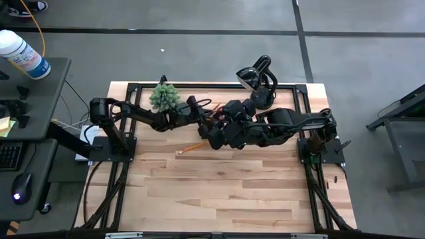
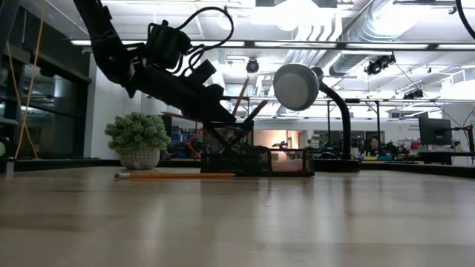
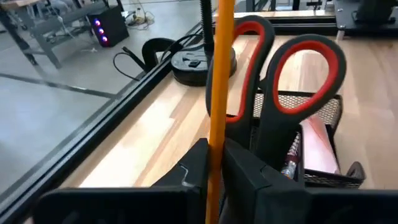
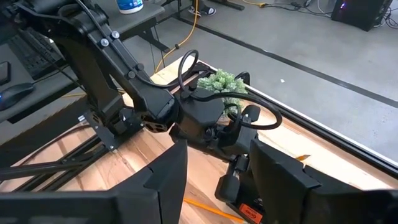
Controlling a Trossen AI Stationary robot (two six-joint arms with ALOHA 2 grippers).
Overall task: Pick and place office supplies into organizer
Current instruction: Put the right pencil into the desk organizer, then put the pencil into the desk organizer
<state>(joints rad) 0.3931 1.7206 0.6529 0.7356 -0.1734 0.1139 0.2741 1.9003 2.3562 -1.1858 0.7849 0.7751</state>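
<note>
I have the left claw (image 3: 214, 177) pinched on a yellow-orange pencil (image 3: 219, 81) standing upright just above the organizer (image 3: 323, 130). Red-handled scissors (image 3: 292, 74) stand in the organizer's mesh cup, a pink pad (image 3: 320, 146) beside them. The right claw (image 4: 214, 174) hangs partly open and empty near the organizer. Another pencil (image 1: 194, 147) lies on the surface (image 1: 232, 192) close to the organizer.

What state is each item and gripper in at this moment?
left gripper: closed on a pencil, over the organizer.
held pencil: upright between the fingers.
scissors: standing in the organizer, red handles up.
organizer: on the table, holding scissors and pink pad.
loose pencil: lying flat on the table.
right gripper: open, empty, beside the left arm.
desk lamp: standing, head tilted.
</note>
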